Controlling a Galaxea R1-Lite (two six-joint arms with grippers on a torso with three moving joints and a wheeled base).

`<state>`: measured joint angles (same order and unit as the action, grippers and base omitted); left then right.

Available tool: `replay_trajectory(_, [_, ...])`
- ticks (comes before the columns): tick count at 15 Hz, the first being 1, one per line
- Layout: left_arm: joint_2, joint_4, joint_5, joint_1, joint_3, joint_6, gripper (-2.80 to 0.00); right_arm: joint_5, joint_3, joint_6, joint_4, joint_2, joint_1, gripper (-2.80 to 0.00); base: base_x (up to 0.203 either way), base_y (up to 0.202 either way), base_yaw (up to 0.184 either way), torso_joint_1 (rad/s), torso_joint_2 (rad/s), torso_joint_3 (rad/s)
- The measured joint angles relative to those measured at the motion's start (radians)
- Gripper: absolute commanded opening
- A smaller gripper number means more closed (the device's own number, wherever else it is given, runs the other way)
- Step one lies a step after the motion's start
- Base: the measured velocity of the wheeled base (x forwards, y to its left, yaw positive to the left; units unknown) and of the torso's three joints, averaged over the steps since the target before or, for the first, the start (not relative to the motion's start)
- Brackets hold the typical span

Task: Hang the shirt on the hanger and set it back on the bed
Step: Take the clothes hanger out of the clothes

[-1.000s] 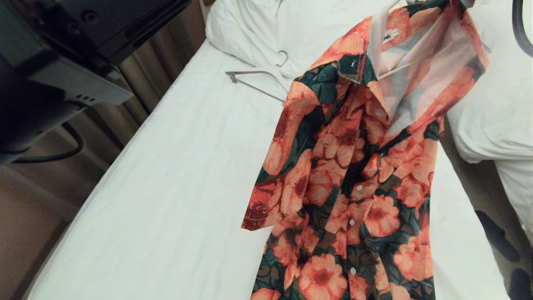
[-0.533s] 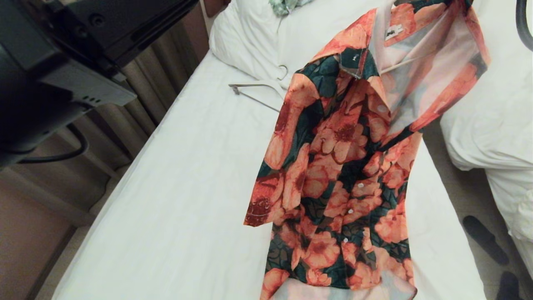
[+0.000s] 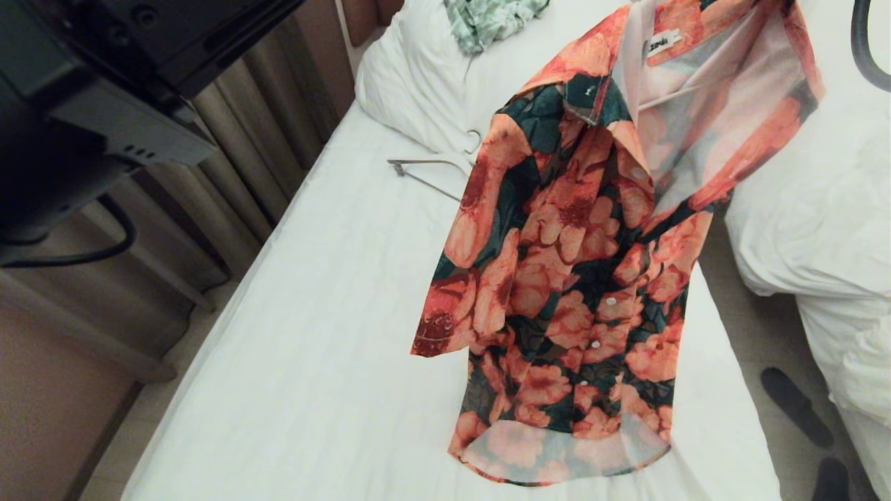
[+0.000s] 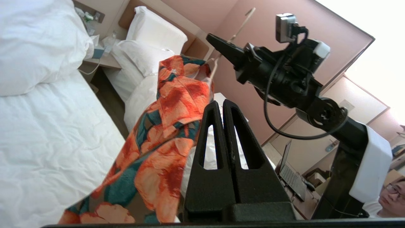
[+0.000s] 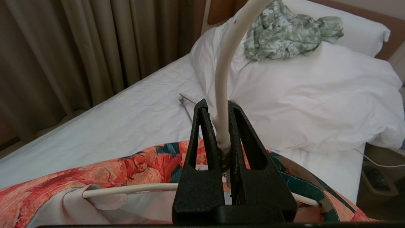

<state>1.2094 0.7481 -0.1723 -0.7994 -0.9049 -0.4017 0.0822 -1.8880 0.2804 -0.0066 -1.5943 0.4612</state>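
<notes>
The shirt (image 3: 571, 264), orange flowers on dark green, hangs on the hanger (image 3: 672, 94) above the bed (image 3: 313, 313); its collar gapes and shows the pale inside. The hem hangs low over the sheet, and I cannot tell whether it touches. My right gripper (image 5: 217, 104) is shut on the hanger's twisted neck, with the cream hook (image 5: 223, 79) rising between its fingers. It is above the head view's top edge. The left wrist view shows it (image 4: 218, 42) holding the shirt (image 4: 177, 104) up. My left gripper (image 4: 218, 104) is shut on nothing, beside the hanging cloth.
A thicker grey-white hanger (image 3: 431, 163) lies on the sheet by the pillows (image 3: 411, 83). A pale green garment (image 3: 491, 17) sits on them. Curtains (image 3: 264, 139) run along the left, a duvet bed (image 3: 814, 209) stands right, dark slippers (image 3: 793, 407) lie between. A person (image 4: 390, 196) sits behind.
The whole head view has shifted, so the camera has moved. The shirt now hangs higher against the bed, with its hem in sight. The pale green garment has come into view.
</notes>
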Motion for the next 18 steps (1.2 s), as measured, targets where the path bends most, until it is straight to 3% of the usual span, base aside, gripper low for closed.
replay_trajectory(8, [0.005,0.0,0.0,0.005,0.0,0.001,-2.8,0.003,0.008,0.0,-0.078,0.013,-0.024,-2.8,0.0,0.0,0.0,0.153,-0.35,-0.2])
replay_trajectory(18, [0.026,-0.001,0.0,0.008,0.0,0.001,-2.8,0.003,0.012,-0.003,-0.079,0.004,-0.06,-2.8,0.0,0.0,0.0,0.135,-0.29,-0.164])
